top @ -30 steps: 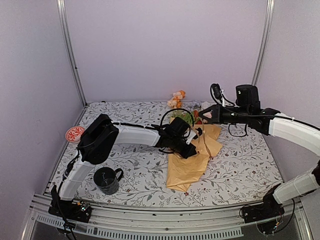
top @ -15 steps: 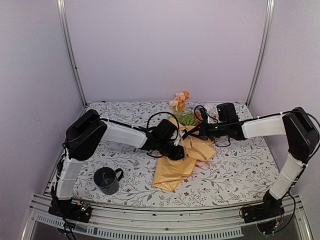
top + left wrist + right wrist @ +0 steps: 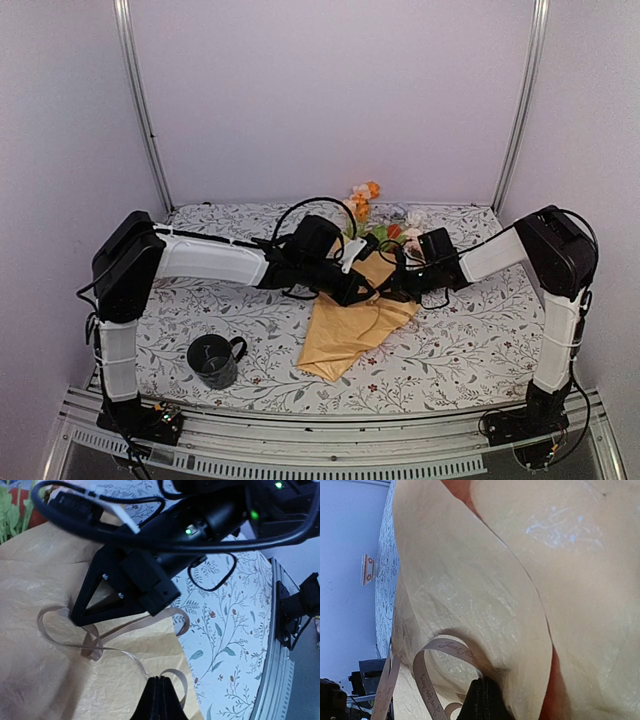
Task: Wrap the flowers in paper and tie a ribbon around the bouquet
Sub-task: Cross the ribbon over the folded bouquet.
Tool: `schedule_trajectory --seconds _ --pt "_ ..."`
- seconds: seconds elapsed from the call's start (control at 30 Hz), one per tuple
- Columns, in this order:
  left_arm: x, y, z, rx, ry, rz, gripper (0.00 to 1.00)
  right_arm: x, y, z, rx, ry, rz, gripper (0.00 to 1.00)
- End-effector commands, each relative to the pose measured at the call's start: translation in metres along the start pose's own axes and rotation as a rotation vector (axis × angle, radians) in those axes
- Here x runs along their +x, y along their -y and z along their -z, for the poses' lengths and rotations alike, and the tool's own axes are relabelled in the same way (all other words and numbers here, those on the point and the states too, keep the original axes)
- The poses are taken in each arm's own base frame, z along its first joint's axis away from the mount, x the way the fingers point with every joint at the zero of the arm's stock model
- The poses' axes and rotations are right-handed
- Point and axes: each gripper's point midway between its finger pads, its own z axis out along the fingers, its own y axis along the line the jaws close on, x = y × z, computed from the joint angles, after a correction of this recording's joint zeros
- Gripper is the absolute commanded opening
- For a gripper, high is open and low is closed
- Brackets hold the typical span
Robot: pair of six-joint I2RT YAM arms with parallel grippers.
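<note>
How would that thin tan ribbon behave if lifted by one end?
Probably floppy: the thin tan ribbon curls in loose loops on the mustard-yellow paper, so it would likely dangle. It looks light and smooth, so it might slip from a weak pinch.

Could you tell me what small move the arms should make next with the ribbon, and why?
Probably draw the two grippers slowly apart. The left gripper and right gripper each look shut on the ribbon, which lies in loose loops on the paper, so pulling should take up that slack.
</note>
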Motion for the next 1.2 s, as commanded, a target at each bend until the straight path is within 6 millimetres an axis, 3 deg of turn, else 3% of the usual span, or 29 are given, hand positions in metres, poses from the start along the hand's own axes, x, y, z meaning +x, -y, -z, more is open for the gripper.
schedule_trajectory --seconds 0.0,0.1,0.17,0.33,0.43,0.7,0.8,1.0,1.17 --pt "-0.037 0.068 0.035 0.169 0.109 -0.267 0.0 -0.002 -0.001 -0.001 -0.01 -0.012 0.02 0.0" --pt "-0.051 0.104 0.054 0.223 0.167 -0.442 0.0 0.0 -0.003 0.0 -0.013 -0.02 0.029 0.0" --pt "-0.054 0.117 0.056 0.237 0.18 -0.534 0.0 0.0 -0.006 0.001 -0.022 -0.026 0.037 0.0" --pt "-0.053 0.11 0.036 0.241 0.154 -0.558 0.0 0.002 -0.013 0.006 -0.044 -0.036 0.065 0.0" --pt "-0.044 0.083 0.009 0.218 0.109 -0.509 0.0 0.004 -0.02 0.009 -0.071 -0.042 0.077 0.0" --pt "-0.072 0.015 -0.007 0.114 0.166 -0.338 0.0 0.009 -0.031 0.013 -0.125 -0.066 0.076 0.0" --pt "-0.062 -0.01 -0.021 0.065 0.117 -0.282 0.0 0.01 -0.029 0.017 -0.123 -0.06 0.061 0.07" --pt "-0.047 -0.05 -0.029 0.017 0.112 -0.144 0.0 0.008 -0.03 0.027 -0.122 -0.028 0.026 0.12" --pt "-0.039 -0.064 -0.042 -0.017 0.085 -0.121 0.0 0.006 -0.038 0.032 -0.141 -0.02 0.025 0.16"
